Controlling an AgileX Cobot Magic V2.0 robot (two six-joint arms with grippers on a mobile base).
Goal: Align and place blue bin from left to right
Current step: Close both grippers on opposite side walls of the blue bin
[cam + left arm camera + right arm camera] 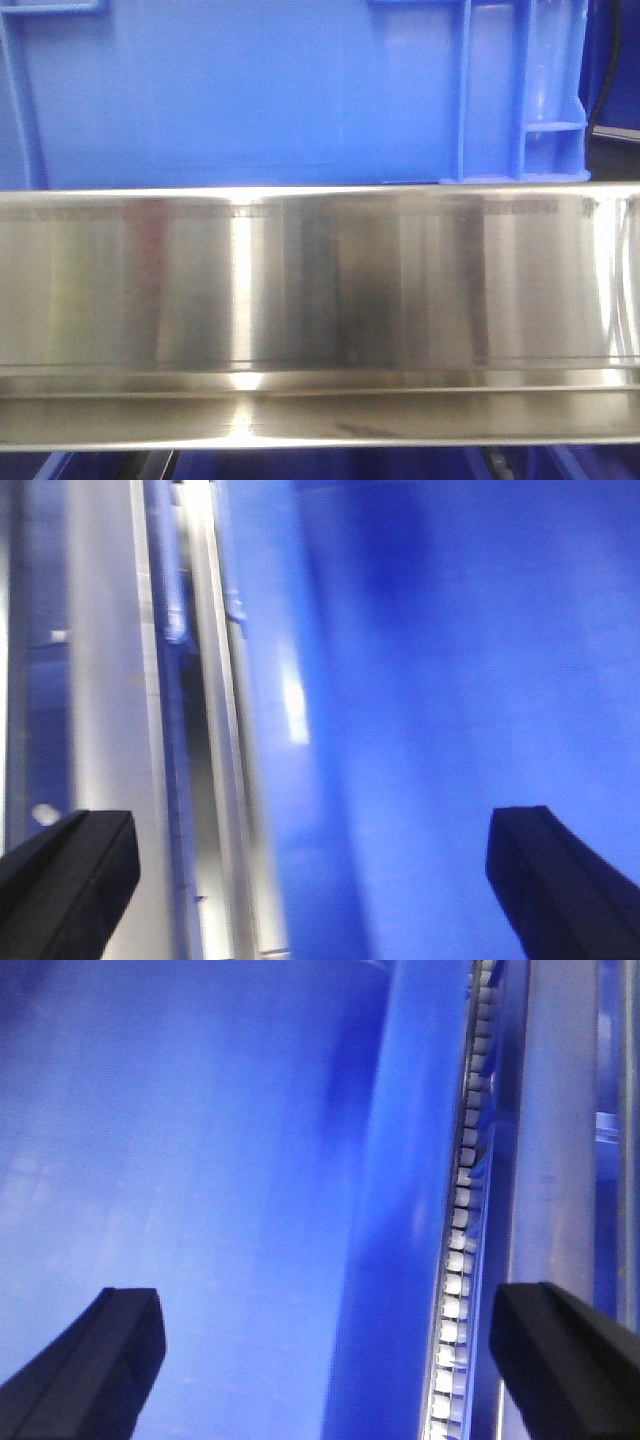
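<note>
Front-facing view: blue bin [240, 90] above steel rail [320, 290]; wrist views: left fingers [70, 870], right fingers [100, 1355] spread apart

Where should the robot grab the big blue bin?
Probably by the rim of the blue bin, from above, left gripper and right gripper on opposite sides. Its walls are smooth and far wider than the open jaws; only the rim's edge fits between them.

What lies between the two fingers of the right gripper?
In the right wrist view, the blue bin and part of the rack show between the fingers of the open right gripper: the bin's smooth wall and a ridged strip of the rack.
</note>
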